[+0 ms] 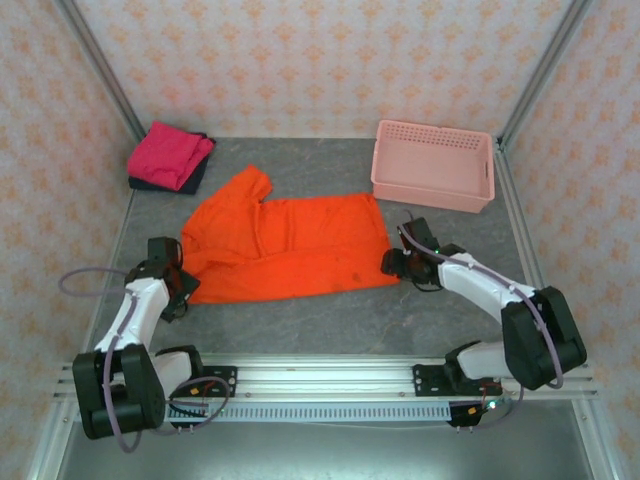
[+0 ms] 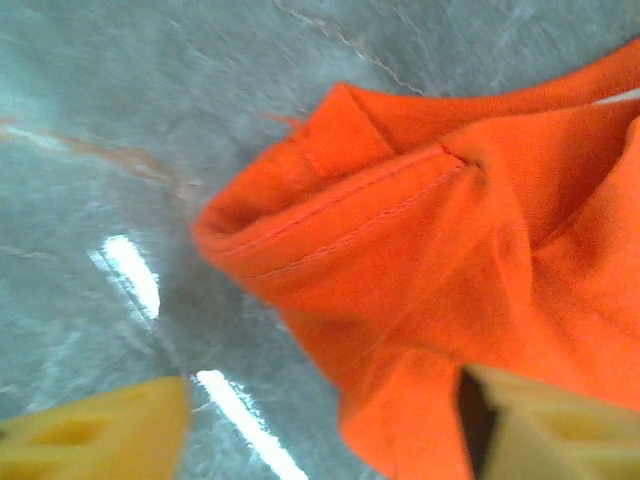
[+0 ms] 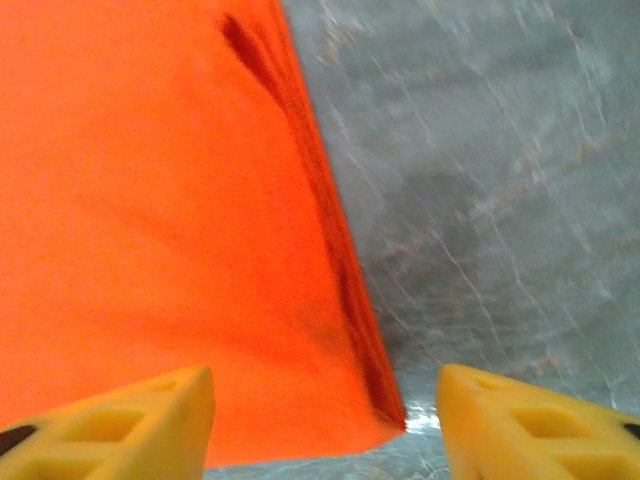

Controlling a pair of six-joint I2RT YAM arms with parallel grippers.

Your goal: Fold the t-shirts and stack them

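navy t-shirt [image 1: 193, 180]: mostly under magenta t-shirt [image 1: 170, 152] | orange t-shirt [image 2: 450, 250]: wholly in frame

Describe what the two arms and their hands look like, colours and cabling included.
The left arm and right arm have white link shells between bulky black joints, on black bases bolted to an aluminium rail. A thin light purple cable loops loosely along each. The left hand and right hand are black; their fingers are yellow wedges with hollow cut-outs.
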